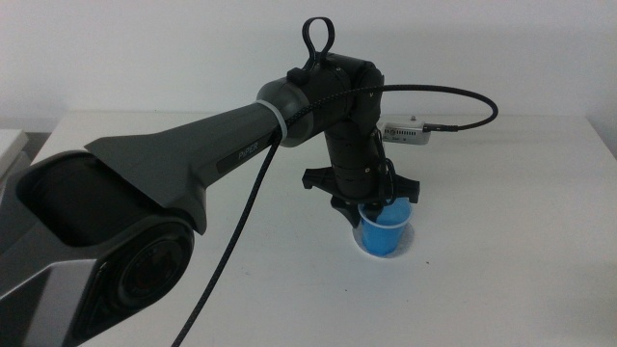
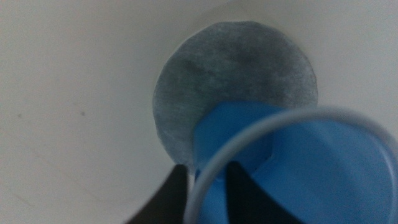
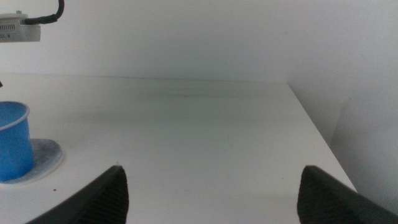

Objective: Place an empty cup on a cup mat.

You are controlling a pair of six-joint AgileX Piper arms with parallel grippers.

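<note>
**Inspector:** Start from the left side of the table. What is working there?

**Assistant:** The left arm [image 1: 193, 159] is reaching in from that side over the white table [image 1: 501, 241], taking the cup mat [image 1: 410, 243] as the reference. Its left gripper [image 1: 378, 200] is hanging directly above the mat, wrist pointing down, and it is releasing the cup [image 1: 384, 229].

**Inspector:** Confirm the grip.

**Assistant:** In the left wrist view the dark jaws are letting go of the cup [image 2: 311, 168] at its wall, one jaw showing inside the pale rim and one outside it. The jaws are on the rim side nearest the arm.

**Inspector:** Where is the cup standing?

**Assistant:** It is upright over the mat. In the right wrist view the cup [image 3: 12, 140] is appearing to sit with its base on the mat [image 3: 43, 155], with pale mat edge showing around it. In the left wrist view the speckled grey mat [image 2: 230, 74] is lying beyond the cup, partly covered by it.

**Inspector:** And to the right of the mat?

**Assistant:** The right gripper [image 3: 211, 193] is waiting well apart from the mat, jaws spread wide and holding nothing.
</note>
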